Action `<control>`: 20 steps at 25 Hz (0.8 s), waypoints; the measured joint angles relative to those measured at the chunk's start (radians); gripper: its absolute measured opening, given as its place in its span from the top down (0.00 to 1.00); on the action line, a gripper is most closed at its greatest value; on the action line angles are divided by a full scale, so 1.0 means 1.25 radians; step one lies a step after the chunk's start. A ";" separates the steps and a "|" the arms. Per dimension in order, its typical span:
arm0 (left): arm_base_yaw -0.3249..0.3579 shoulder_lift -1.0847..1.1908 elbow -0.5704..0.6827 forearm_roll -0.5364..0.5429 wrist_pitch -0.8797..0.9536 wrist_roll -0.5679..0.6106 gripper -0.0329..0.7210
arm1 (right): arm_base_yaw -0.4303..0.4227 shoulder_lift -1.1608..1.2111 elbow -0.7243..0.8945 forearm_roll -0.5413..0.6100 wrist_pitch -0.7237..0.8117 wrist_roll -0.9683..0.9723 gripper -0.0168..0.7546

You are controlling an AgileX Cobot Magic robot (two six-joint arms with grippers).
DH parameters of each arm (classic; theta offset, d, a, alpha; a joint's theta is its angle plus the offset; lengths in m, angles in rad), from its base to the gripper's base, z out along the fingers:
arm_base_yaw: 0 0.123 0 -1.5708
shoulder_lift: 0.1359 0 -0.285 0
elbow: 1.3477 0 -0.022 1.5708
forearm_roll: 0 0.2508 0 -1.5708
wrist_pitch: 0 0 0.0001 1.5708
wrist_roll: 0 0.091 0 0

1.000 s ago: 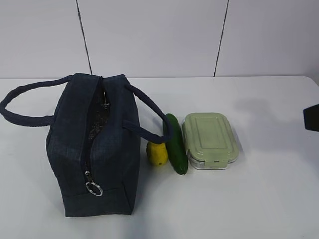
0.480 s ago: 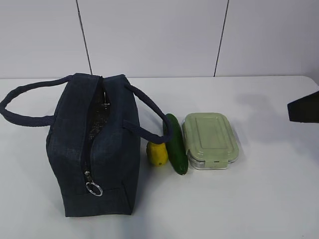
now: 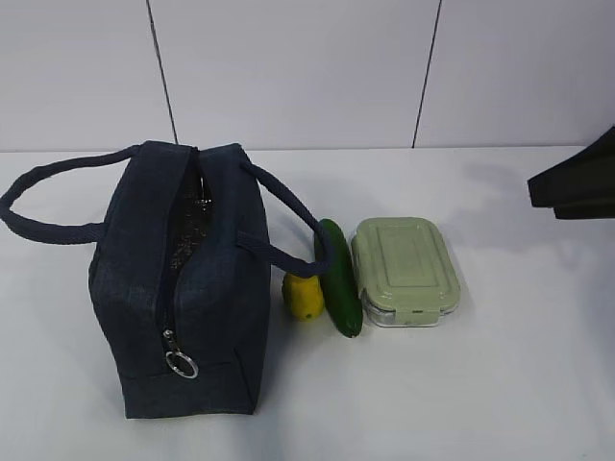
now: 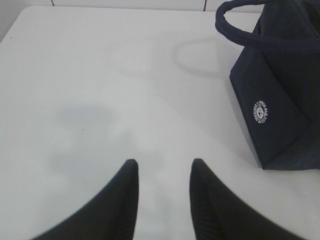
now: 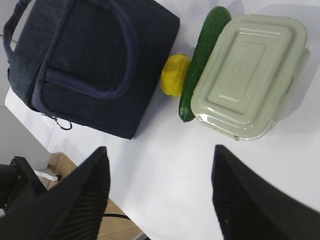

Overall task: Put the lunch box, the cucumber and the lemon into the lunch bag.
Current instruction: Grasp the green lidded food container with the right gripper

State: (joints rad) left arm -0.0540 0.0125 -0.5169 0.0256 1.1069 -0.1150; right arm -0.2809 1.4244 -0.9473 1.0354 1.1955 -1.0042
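on the bench right edge | right end effector (image 5: 160,190) has moved in, jaws apart, empty | lunch box (image 3: 405,270), cucumber (image 3: 338,277), lemon (image 3: 303,295) beside lunch bag (image 3: 183,288), unpacked | left end effector (image 4: 162,172) apart | approach starting

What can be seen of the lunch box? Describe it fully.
The lunch box is a rectangular container with rounded corners, a clear, glass-looking body and a pale sage-green lid with a raised centre panel and side clips. The lid is on. It sits flat on the white table, right of the lunch bag, with the cucumber lying along its left side, close or touching. No gripper touches it; the right gripper hovers off to its right with jaws apart.
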 joint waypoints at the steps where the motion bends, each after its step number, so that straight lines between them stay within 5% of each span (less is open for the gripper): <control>1: 0.000 0.000 0.000 0.000 0.000 0.000 0.62 | -0.002 0.016 -0.004 0.002 0.000 -0.004 0.38; 9: 0.001 0.000 0.000 0.000 0.000 0.000 0.62 | -0.067 0.117 -0.007 0.079 0.000 -0.075 0.38; 20: 0.001 0.000 0.000 0.000 0.000 0.000 0.62 | -0.071 0.287 -0.015 0.113 -0.011 -0.117 0.36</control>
State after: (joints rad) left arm -0.0532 0.0125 -0.5169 0.0256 1.1069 -0.1150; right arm -0.3691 1.7828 -0.9658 1.1761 1.1818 -1.1507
